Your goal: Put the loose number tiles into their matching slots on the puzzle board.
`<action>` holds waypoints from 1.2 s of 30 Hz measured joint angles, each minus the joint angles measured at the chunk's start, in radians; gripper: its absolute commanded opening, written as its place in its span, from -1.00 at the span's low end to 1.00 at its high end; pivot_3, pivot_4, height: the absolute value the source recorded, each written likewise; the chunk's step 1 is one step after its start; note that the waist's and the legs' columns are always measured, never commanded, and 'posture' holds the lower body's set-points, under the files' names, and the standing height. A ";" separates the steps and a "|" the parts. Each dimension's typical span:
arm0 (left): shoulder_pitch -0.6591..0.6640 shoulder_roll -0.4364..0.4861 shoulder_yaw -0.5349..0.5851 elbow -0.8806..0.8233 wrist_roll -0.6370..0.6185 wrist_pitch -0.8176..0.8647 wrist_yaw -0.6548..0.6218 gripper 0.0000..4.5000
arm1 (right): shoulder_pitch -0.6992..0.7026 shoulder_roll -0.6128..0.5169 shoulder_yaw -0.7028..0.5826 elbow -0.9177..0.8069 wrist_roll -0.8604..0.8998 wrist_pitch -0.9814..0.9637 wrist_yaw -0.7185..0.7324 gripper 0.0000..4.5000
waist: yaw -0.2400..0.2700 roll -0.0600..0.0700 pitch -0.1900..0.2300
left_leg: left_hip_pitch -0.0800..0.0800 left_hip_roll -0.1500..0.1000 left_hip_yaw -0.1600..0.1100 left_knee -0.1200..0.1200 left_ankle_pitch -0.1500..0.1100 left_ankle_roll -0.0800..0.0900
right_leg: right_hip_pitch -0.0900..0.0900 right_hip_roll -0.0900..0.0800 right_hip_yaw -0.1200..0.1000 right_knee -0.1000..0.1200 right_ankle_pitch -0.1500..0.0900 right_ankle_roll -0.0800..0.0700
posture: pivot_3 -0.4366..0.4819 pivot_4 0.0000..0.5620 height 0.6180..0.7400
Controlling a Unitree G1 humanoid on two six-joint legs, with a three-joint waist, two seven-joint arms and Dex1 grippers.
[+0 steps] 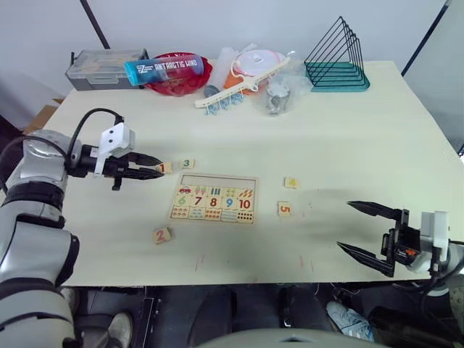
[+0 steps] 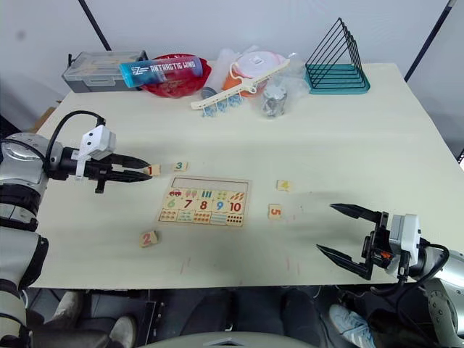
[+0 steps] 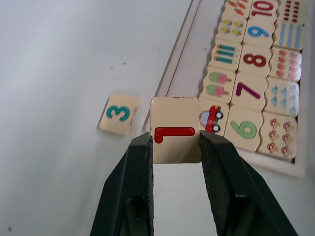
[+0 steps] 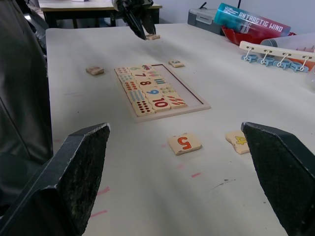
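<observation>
The pale-wood puzzle board [image 1: 214, 199] lies mid-table, its top row of slots [image 1: 217, 181] bare. My left gripper [image 1: 161, 169] is shut on the red 1 tile [image 3: 175, 130], held just above the table off the board's upper-left corner. The green 3 tile [image 1: 188, 164] lies close beyond it. The orange 2 tile [image 1: 162, 235] rests near the front, left of the board. To the board's right lie the yellow 4 tile [image 1: 291, 183] and the orange-red 5 tile [image 1: 284, 209]. My right gripper [image 1: 355, 227] stands open at the front right, nothing between its fingers.
Along the far edge stand a grey box [image 1: 103, 67], a red bowl [image 1: 177, 78] with a blue bottle [image 1: 161, 68] across it, a white clip rack [image 1: 239, 85], bagged items [image 1: 275, 83] and a teal wire rack [image 1: 337, 61].
</observation>
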 measured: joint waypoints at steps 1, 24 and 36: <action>-0.019 -0.007 -0.009 -0.002 -0.001 0.006 0.000 -0.61 | -0.001 0.004 0.001 0.000 -0.002 -0.001 -0.003 1.00 | 0.001 0.000 0.000 | -0.001 0.000 -0.001 0.001 0.000 0.000 | 0.000 0.000 -0.001 0.000 0.000 0.000 | -0.05 -0.47 1.00; -0.255 -0.145 -0.238 -0.030 0.312 -0.005 -0.001 -0.61 | -0.001 0.035 0.022 -0.011 -0.037 -0.036 -0.079 1.00 | 0.002 0.000 0.001 | -0.008 -0.001 -0.004 0.007 0.000 0.000 | -0.003 0.000 -0.004 0.000 0.000 0.000 | -0.05 -0.47 1.00; -0.241 -0.182 -0.132 -0.037 0.476 0.049 0.005 -0.61 | -0.010 0.035 0.040 -0.024 -0.045 -0.038 -0.096 1.00 | 0.002 0.000 0.001 | -0.008 -0.001 -0.004 0.007 0.000 0.000 | -0.003 0.000 -0.004 0.000 0.000 0.000 | -0.05 -0.47 1.00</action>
